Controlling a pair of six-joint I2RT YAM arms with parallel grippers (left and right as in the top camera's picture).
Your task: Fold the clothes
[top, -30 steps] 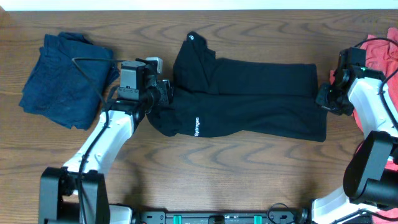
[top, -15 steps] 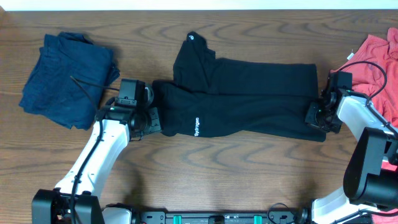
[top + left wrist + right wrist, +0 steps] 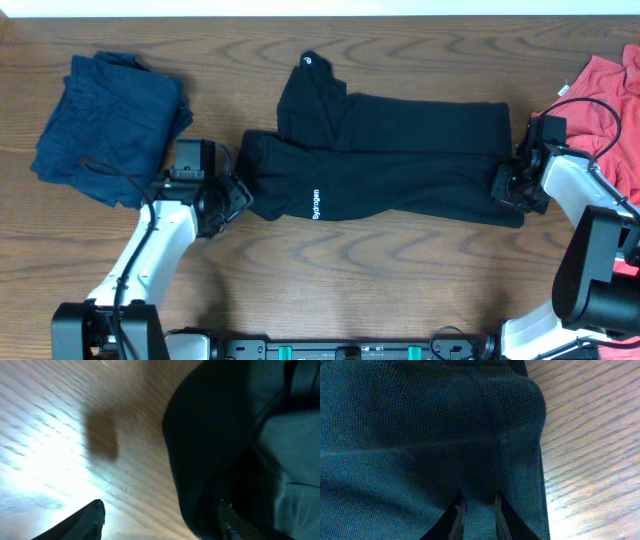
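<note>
Currently black shirt (image 3: 400, 165) is laid out lengthwise between both pincers: right gripper (image 3: 478, 510) is part open over its hem; left gripper (image 3: 160, 510) is spread, fabric edge just inside its right finger.

shirt (image 3: 420, 170) blk, wht logo | L garment (image 3: 100, 130) navy | R garment (image 3: 615, 85) coral | table (image 3: 330, 270) brn

Overhead down; wrists close on shirt (image 3: 400, 165)
</note>
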